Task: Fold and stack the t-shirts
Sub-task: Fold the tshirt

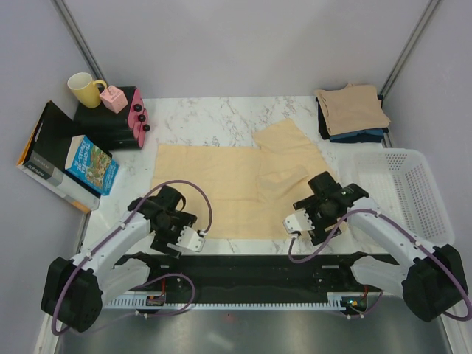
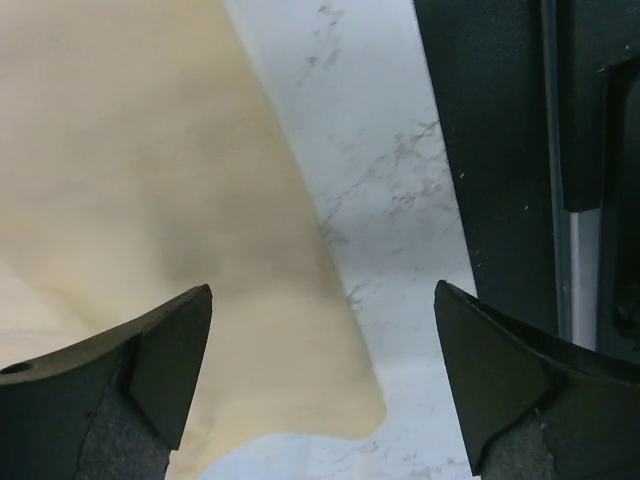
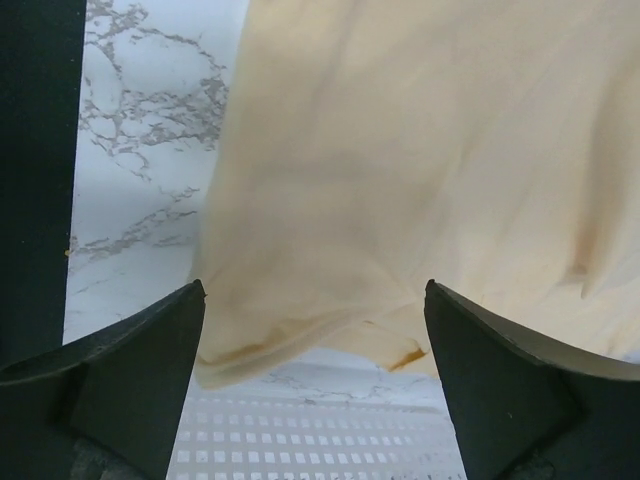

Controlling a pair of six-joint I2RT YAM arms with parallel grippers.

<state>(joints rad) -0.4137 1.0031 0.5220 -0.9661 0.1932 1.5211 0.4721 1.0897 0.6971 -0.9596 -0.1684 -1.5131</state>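
Observation:
A pale yellow-cream t-shirt (image 1: 221,184) lies spread flat across the middle of the marble table, one flap folded over at its back right. My left gripper (image 1: 171,214) hovers open over the shirt's near left corner. In the left wrist view that corner (image 2: 250,300) lies between the spread fingers (image 2: 170,350), untouched. My right gripper (image 1: 321,203) stands open over the near right corner, and the shirt's hem (image 3: 330,300) lies on the table below its fingers (image 3: 150,360). At the back right sits a stack of folded t-shirts, a tan one (image 1: 352,107) on top of dark navy ones (image 1: 359,136).
A white mesh basket (image 1: 404,184) stands at the right edge, its mesh (image 3: 300,440) just to the right of the right gripper. At the back left are a yellow mug (image 1: 86,88), a pink box (image 1: 114,99), a book (image 1: 92,164) and a black-and-orange box (image 1: 46,158). A black rail (image 1: 243,269) runs along the near edge.

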